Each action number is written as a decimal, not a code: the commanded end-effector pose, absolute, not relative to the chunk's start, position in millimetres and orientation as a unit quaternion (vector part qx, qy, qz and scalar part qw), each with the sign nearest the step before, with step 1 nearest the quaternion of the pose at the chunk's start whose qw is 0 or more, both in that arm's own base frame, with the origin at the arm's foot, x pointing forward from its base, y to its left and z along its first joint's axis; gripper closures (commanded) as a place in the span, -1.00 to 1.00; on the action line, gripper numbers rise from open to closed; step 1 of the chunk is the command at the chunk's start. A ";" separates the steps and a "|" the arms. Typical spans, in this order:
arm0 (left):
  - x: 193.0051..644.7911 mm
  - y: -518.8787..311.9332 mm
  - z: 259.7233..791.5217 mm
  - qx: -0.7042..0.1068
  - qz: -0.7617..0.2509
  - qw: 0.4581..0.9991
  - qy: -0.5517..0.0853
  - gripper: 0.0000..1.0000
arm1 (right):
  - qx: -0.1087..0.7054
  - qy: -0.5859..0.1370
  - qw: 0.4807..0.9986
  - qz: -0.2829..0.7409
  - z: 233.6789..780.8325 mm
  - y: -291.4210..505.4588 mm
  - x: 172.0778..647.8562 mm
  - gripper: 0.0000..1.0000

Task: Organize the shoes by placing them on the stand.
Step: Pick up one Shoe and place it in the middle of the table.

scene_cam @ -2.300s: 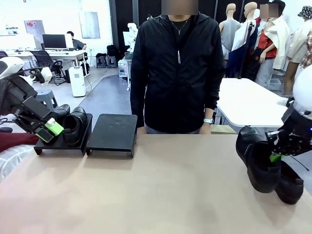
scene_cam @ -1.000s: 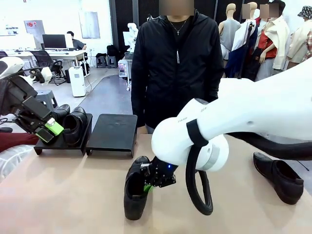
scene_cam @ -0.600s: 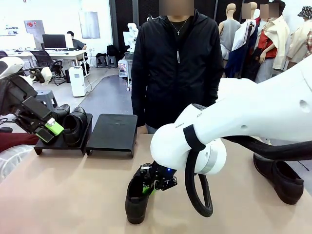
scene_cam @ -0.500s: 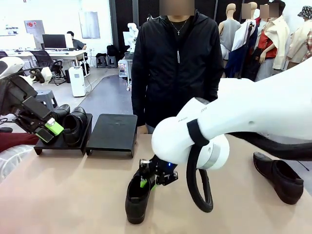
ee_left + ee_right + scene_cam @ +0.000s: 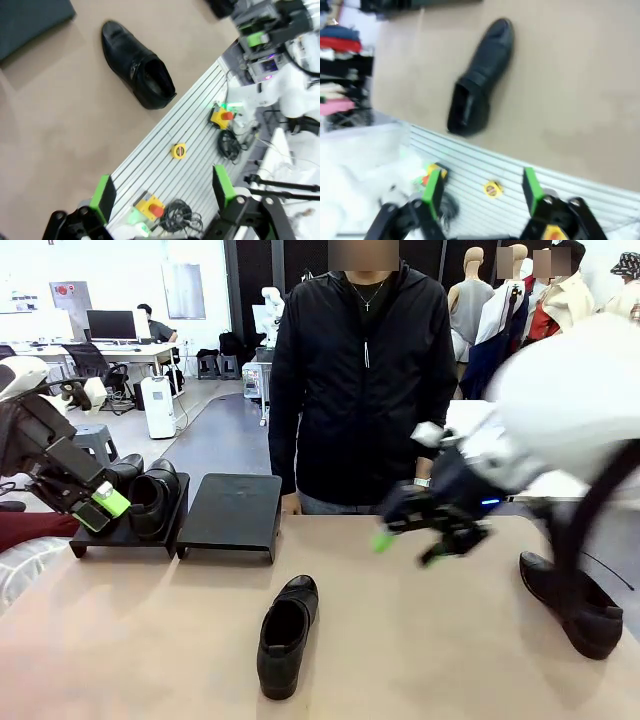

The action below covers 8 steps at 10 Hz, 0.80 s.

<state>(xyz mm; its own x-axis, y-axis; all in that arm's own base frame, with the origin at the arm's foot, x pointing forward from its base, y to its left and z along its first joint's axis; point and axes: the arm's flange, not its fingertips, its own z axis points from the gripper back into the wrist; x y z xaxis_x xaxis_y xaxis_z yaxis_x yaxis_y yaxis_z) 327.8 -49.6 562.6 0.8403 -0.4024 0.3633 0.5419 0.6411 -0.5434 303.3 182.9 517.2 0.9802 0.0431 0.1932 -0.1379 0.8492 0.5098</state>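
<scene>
My right gripper (image 5: 408, 545) had carried one shoe (image 5: 287, 635) from the right of the table (image 5: 150, 640) to its near middle; I have since let go, and my jaws now stand apart and empty; the shoe lies alone on its sole, toe toward the far side; my right arm (image 5: 560, 410) has swung up and back rightward, blurred.

Polished leather among dull, flat surfaces.
The black slip-on leather shoe (image 5: 287, 636) lying in front of the low black slanted stand (image 5: 232, 512) gleams smooth and glossy, while the stand looks matt. The tan tabletop (image 5: 150, 640) under the stand is smooth and dull, with a ribbed grey metal edge (image 5: 195, 120). Behind the stand, a person's black jacket (image 5: 360, 390) is faintly sheened cloth.
</scene>
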 end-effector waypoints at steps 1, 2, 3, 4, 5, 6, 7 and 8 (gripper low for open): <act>327.9 -49.2 564.7 -0.338 -0.263 0.898 -0.102 -1.00 | 0.227 -0.068 0.965 0.107 547.4 86.7 289.3 -1.00; 327.9 -49.2 564.7 -0.338 -0.263 0.898 -0.102 -1.00 | 0.239 -0.017 0.957 0.163 557.5 43.5 287.5 -1.00; 327.9 -49.2 564.7 -0.338 -0.263 0.898 -0.102 -1.00 | 0.254 -0.008 0.955 0.155 564.9 1.3 291.4 -1.00; 327.9 -49.2 564.7 -0.338 -0.263 0.898 -0.102 -1.00 | 0.298 -0.005 0.937 0.182 566.7 -37.6 293.2 -1.00; 327.9 -49.2 564.7 -0.338 -0.263 0.898 -0.102 -1.00 | 0.342 -0.026 0.920 0.191 562.2 -68.7 294.8 -1.00; 327.9 -49.2 564.7 -0.338 -0.263 0.898 -0.102 -1.00 | 0.363 -0.061 0.911 0.186 553.1 -91.6 294.0 -1.00; 327.9 -49.2 564.7 -0.338 -0.263 0.898 -0.102 -1.00 | 0.374 -0.093 0.909 0.159 543.0 -96.3 300.3 -1.00; 327.9 -49.2 564.7 -0.338 -0.263 0.898 -0.102 -1.00 | 0.328 -0.048 0.927 0.175 556.1 -85.4 280.4 -1.00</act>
